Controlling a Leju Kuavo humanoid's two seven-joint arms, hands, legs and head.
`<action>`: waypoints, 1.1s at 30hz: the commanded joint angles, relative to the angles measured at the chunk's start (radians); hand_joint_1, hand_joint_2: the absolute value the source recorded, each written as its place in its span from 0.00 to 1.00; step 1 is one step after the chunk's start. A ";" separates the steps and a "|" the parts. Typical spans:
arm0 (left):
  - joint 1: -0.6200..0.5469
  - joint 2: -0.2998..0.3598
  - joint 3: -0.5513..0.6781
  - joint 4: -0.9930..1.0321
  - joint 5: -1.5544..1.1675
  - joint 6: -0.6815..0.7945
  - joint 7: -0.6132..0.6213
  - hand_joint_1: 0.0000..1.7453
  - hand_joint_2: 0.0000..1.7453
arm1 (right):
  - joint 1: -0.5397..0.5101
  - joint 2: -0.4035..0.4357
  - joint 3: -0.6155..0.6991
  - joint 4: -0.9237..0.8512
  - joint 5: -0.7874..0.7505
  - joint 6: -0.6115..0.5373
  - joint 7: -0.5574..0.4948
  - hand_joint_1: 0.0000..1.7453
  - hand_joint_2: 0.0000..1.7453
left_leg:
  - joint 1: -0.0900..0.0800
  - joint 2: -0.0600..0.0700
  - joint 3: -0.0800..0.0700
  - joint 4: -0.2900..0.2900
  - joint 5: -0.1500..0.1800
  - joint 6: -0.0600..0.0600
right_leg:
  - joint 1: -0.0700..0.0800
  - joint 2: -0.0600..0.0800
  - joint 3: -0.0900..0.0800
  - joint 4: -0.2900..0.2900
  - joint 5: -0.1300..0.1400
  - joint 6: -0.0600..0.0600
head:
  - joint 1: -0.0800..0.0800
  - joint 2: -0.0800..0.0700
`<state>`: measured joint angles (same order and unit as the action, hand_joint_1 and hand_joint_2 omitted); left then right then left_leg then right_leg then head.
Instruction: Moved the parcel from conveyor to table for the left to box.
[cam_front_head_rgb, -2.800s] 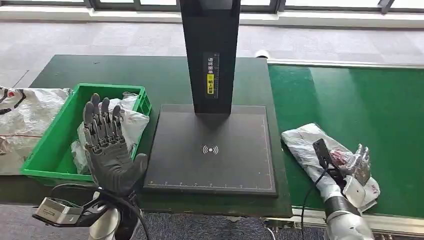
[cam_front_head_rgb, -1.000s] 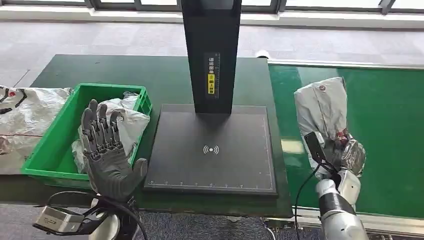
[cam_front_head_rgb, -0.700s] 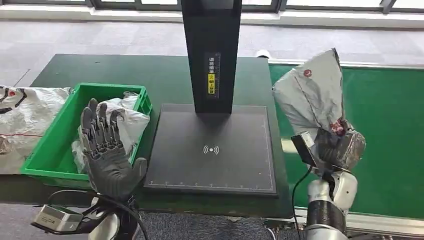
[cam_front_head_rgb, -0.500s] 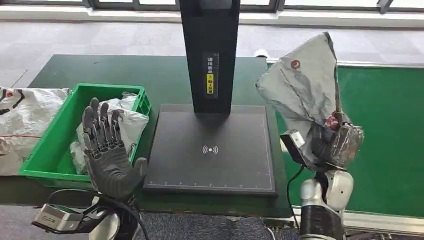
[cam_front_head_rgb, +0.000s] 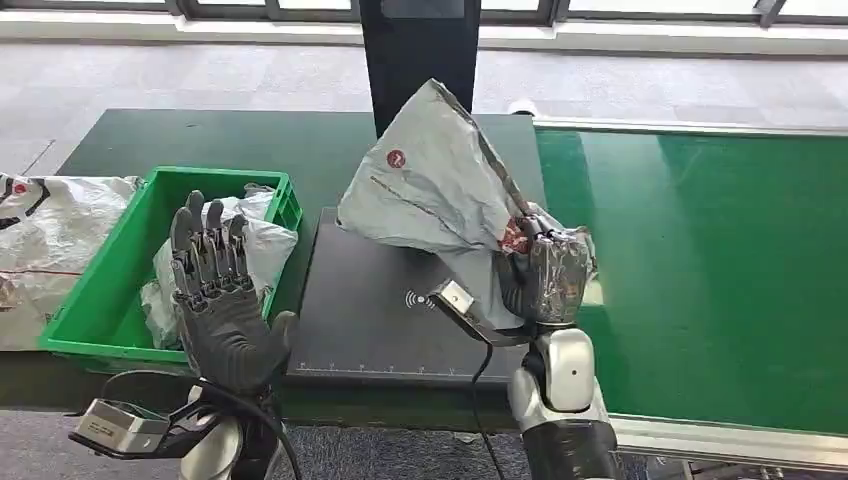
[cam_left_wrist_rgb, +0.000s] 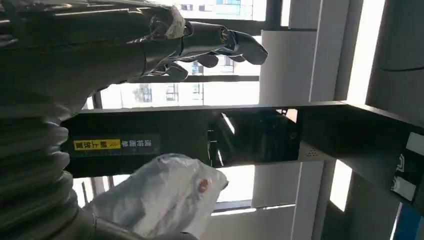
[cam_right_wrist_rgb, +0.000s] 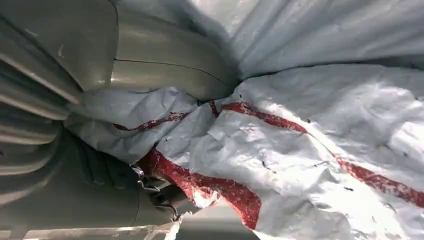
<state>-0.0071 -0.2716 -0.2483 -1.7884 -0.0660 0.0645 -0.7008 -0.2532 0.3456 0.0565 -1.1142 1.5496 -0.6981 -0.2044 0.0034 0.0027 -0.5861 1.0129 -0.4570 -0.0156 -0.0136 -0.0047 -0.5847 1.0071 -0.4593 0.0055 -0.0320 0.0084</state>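
Parcel (cam_front_head_rgb: 430, 185), a crumpled grey plastic mailer with a small red round mark and red print, is held up in the air by the right hand (cam_front_head_rgb: 545, 280), whose fingers are clamped on its lower corner, so that the bag fans upward and to the left from the grip. It hangs above the black scanner pad (cam_front_head_rgb: 370, 320) and in front of the black upright column (cam_front_head_rgb: 415, 45) that rises from the pad's far edge; it touches neither the pad nor the green conveyor (cam_front_head_rgb: 720, 260) to the right. In the right wrist view the bag's wrinkled white and red-striped skin (cam_right_wrist_rgb: 310, 150) is pressed tight against the hand. The left hand (cam_front_head_rgb: 215, 300) is raised at the near edge of the dark green counter (cam_front_head_rgb: 200, 140), palm forward and fingers apart and straight, with nothing in it. Behind it sits a green bin (cam_front_head_rgb: 105, 290) that has pale plastic bags (cam_front_head_rgb: 250, 245) in it, and another white bag (cam_front_head_rgb: 50, 240) lies outside the bin on its left. From the left wrist view the parcel (cam_left_wrist_rgb: 165, 192) shows against bright windows, below the left fingers (cam_left_wrist_rgb: 220, 42).
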 joint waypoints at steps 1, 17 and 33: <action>-0.013 0.015 -0.015 0.035 -0.003 0.001 0.003 0.00 1.00 | -0.176 -0.029 0.081 0.508 -0.098 0.000 0.034 1.00 1.00 | 0.001 0.002 0.003 -0.003 0.000 0.000 | 0.001 0.002 0.003 -0.003 0.001 -0.001 | 0.000 0.000; -0.028 0.003 -0.010 0.060 -0.005 -0.020 0.003 0.00 1.00 | -0.206 -0.035 -0.040 0.617 -0.110 0.000 0.042 0.00 1.00 | 0.000 -0.002 0.001 -0.001 0.001 0.000 | 0.000 -0.001 0.001 -0.001 0.000 0.000 | 0.000 0.000; -0.012 0.005 -0.007 0.059 -0.008 0.007 0.003 0.00 1.00 | -0.047 0.003 -0.084 0.118 -0.148 0.000 -0.154 0.00 1.00 | 0.000 -0.002 0.001 -0.002 0.001 0.000 | 0.000 -0.001 0.001 -0.002 0.000 0.000 | 0.000 0.000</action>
<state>-0.0056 -0.2884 -0.2487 -1.7777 -0.0752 0.0614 -0.7008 -0.3471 0.3487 0.0179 -0.7745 1.4385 -0.7019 -0.3208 0.0032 0.0026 -0.5863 1.0132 -0.4571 -0.0157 -0.0137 -0.0045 -0.5858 1.0070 -0.4593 0.0056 -0.0320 0.0084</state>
